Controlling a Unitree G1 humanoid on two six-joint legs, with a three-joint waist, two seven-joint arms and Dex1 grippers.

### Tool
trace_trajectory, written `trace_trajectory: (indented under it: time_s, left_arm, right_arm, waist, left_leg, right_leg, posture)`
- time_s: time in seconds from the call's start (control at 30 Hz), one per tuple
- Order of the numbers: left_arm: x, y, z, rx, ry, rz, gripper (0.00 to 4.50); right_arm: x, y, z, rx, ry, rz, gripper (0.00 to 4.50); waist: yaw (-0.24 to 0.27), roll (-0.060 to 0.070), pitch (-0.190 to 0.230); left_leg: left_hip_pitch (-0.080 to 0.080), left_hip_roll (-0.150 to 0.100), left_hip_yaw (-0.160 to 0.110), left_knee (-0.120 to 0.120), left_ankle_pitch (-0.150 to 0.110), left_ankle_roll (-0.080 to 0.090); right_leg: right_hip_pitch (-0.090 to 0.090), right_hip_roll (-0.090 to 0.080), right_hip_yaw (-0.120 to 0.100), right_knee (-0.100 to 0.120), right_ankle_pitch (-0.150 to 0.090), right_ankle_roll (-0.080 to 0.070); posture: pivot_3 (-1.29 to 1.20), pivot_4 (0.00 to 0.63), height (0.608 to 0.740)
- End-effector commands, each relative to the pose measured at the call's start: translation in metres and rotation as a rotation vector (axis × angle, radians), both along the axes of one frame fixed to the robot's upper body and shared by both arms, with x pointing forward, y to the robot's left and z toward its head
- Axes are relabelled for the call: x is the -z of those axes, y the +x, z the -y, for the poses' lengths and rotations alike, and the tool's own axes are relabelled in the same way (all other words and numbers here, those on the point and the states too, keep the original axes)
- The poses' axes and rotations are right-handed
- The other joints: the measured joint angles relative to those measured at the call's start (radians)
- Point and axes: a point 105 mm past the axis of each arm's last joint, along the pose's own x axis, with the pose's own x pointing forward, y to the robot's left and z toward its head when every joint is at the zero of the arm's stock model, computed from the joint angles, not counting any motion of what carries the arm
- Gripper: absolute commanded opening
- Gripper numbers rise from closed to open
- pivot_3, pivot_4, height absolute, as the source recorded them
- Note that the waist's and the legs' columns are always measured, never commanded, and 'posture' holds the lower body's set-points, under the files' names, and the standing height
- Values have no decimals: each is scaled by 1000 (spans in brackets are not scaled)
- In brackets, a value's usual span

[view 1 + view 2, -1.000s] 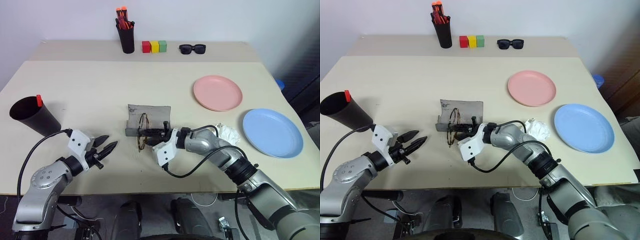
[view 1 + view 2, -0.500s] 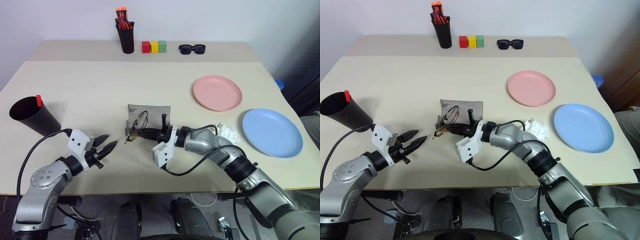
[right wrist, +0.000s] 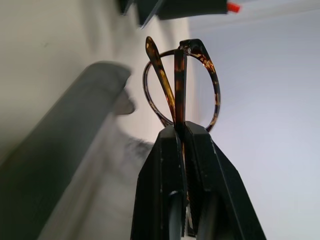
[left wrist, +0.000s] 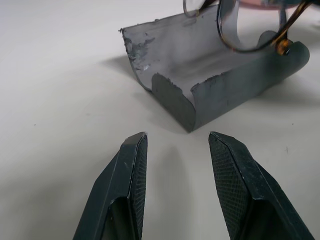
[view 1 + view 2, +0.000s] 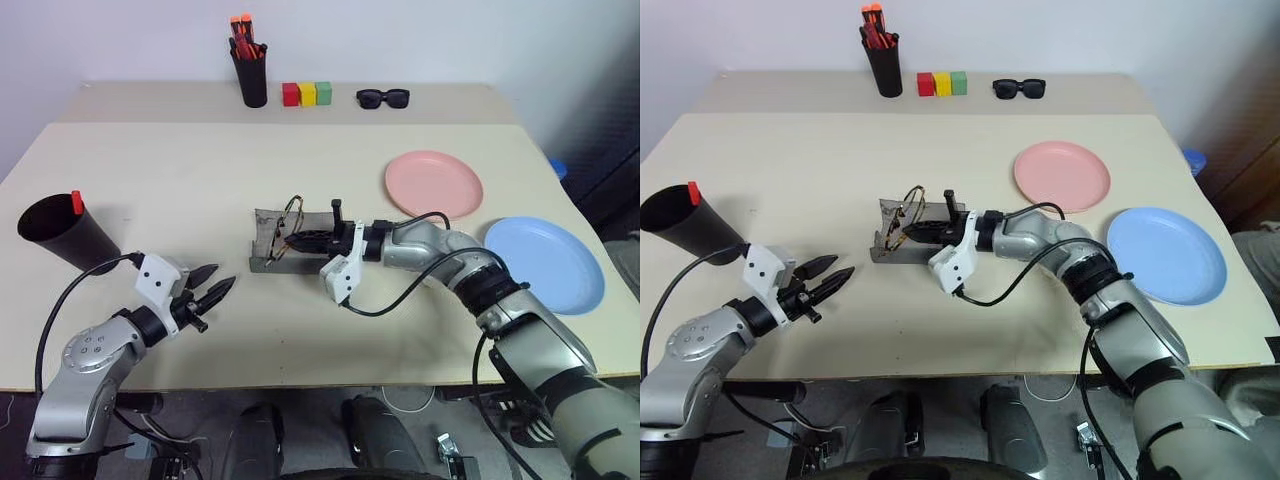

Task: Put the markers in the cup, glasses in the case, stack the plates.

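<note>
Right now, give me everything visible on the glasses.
The glasses are thin wire-framed spectacles with round clear lenses and a dark, tortoiseshell-looking rim and temples. The right gripper is shut on the frame, holding them off the table, tilted, over the open grey case. The right wrist view shows the frame edge-on, one lens ring and a folded temple rising from between the closed fingers. Whether any part touches the case cannot be told. They are not yet lying in it.

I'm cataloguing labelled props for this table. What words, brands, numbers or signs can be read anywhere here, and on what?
None can be read.
The open grey hard-shell glasses case shows scuffs, no lettering.
The large plain black tapered cup, round pink plastic plate and round light blue plastic plate are unmarked.
The red, yellow and green blocks show no print.
</note>
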Motion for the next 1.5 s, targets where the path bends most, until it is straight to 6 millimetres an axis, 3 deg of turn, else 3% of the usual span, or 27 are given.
trace_trajectory:
  time_s: [0.03,0.2,0.3,0.43,0.63,0.77,0.87,0.97,1.07,1.27,1.5]
  left_arm:
    - [-7,-2,1,3,-5,34,1950]
    - [-6,-5,1,-3,-7,32,1950]
    - [-6,-4,0,-4,-8,33,1950]
    - [-6,-4,0,-3,-8,33,1950]
    - [-6,-3,2,5,-8,30,1950]
    - [-6,-2,3,12,-8,29,1950]
    - [-6,-2,4,17,-8,26,1950]
    - [-6,-1,4,23,-8,24,1950]
    - [-5,-1,5,28,-8,19,1950]
    - [-4,-1,6,34,-10,15,1950]
    - [-3,-3,6,35,-10,8,1950]
  right_arm:
    - [-6,2,2,-45,-8,16,65]
    - [-2,7,7,-59,-59,-1,65]
    - [-3,11,11,-50,-76,13,907]
    - [-16,18,16,-29,-57,53,2866]
    - [-21,27,42,49,-115,17,2866]
    - [-15,40,64,241,-38,-278,2866]
    - [-11,49,78,454,97,-715,2866]
    - [-10,35,75,600,228,-1213,2866]
    - [-17,23,63,696,353,-1536,2866]
    - [-39,4,39,730,503,-1946,2866]
    - [-15,2,19,865,591,-2058,2866]
  waist:
    - [-6,0,0]
    - [-20,0,0]
    - [-21,0,0]
    - [-21,1,0]
    - [-18,1,0]
    - [-20,0,0]
    - [-18,1,0]
    - [-17,1,1]
    - [-19,2,1]
    - [-18,2,0]
    - [-18,1,0]
  left_leg:
    - [0,0,0,0,0,0]
    - [0,0,0,0,0,0]
    - [1,0,-1,0,0,0]
    - [1,0,0,0,0,0]
    - [1,0,-1,0,0,0]
    - [4,0,-1,-1,0,0]
    - [7,0,-1,-1,0,0]
    - [7,1,-1,-1,0,0]
    - [7,2,-2,-1,0,0]
    - [4,0,-1,-2,0,0]
    - [-3,0,-2,-2,0,0]
  right_leg:
    - [0,0,0,0,0,0]
    - [0,0,0,1,0,0]
    - [0,0,0,2,0,0]
    - [0,0,0,2,0,0]
    - [1,-1,0,2,0,0]
    - [4,0,0,2,1,2]
    - [7,0,0,2,2,3]
    - [7,-1,-1,3,2,3]
    - [5,-1,0,4,2,3]
    - [2,-1,0,4,0,0]
    - [-2,-1,-2,2,1,2]
  posture:
    - [0,150,722]
    - [0,150,722]
    - [0,150,722]
    - [0,150,722]
    - [0,150,722]
    - [0,150,722]
    - [0,150,722]
    - [0,150,722]
    - [0,150,722]
    - [0,150,722]
    - [0,150,722]
